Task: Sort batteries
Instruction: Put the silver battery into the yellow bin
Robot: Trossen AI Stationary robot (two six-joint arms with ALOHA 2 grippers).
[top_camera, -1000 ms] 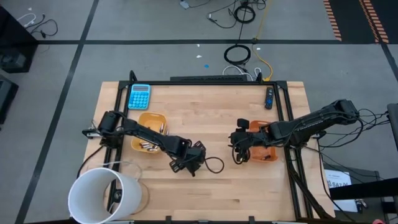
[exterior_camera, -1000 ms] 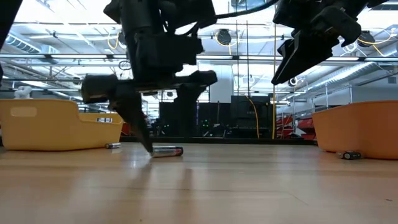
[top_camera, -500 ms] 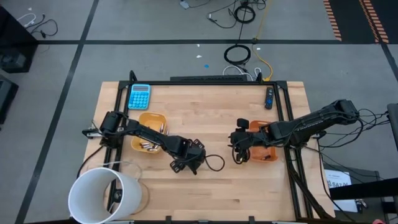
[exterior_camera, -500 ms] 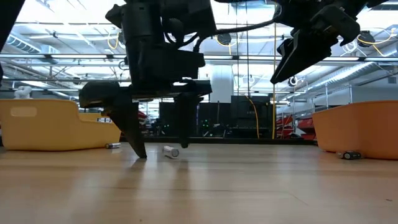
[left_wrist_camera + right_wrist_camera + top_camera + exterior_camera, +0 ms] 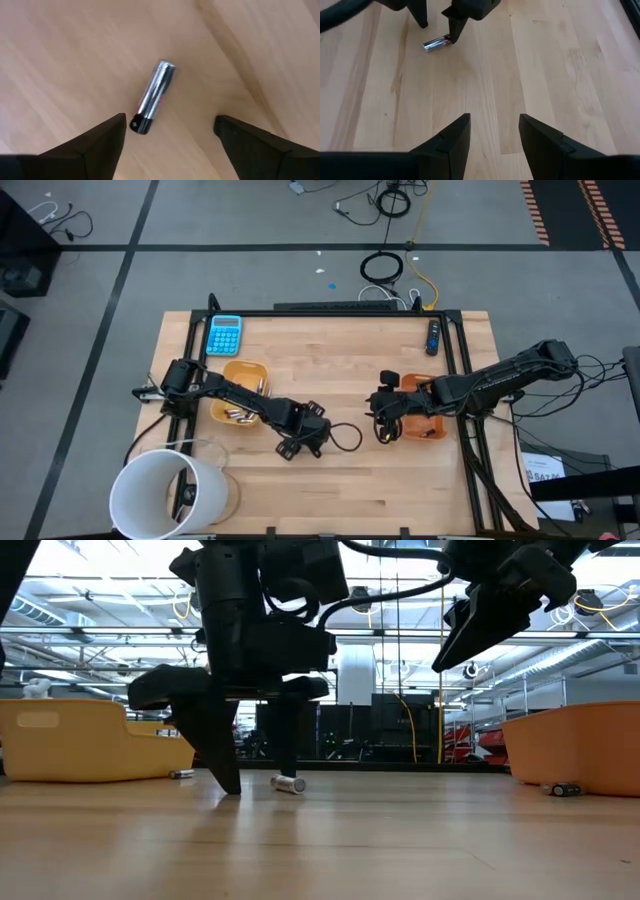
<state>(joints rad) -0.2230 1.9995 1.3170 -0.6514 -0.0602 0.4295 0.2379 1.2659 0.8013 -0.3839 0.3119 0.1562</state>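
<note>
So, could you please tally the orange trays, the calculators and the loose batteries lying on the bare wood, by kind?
Orange trays: 2
Blue calculator: 1
Loose batteries: 3 (one between the open fingers of the left tool, one beside each tray)
Total: 6

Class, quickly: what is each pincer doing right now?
Left pincer: open, down at the table around a loose battery, not gripping it.
Right pincer: open, empty, raised above the table.

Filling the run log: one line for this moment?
left tool: open, straddling silvery battery on table | right tool: open, raised | battery ungrasped
</note>
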